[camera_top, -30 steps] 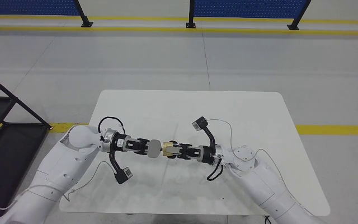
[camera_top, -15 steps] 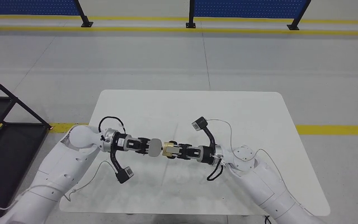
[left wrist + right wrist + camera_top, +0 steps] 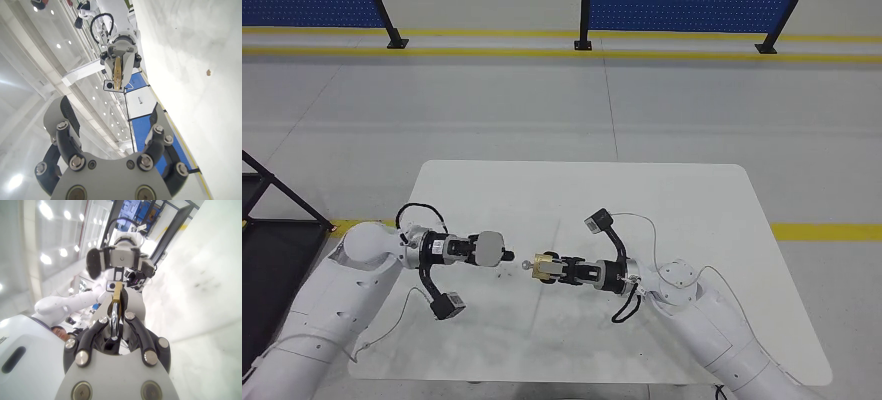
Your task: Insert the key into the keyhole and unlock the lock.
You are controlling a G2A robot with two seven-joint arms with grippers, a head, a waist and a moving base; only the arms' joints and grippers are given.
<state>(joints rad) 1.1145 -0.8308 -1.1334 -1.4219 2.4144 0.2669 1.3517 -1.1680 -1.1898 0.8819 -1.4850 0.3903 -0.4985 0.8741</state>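
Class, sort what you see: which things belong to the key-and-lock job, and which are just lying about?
Belongs to the job:
brass padlock, clamped in the right gripper
small key, sticking out of the padlock
left gripper, open and empty

Just lying about:
brown speck on the table
black frame on the floor beside it
blue barriers behind

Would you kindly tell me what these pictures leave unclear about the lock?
Right wrist view: the shackle lies edge-on between fingers of the right gripper; open or locked is unclear.
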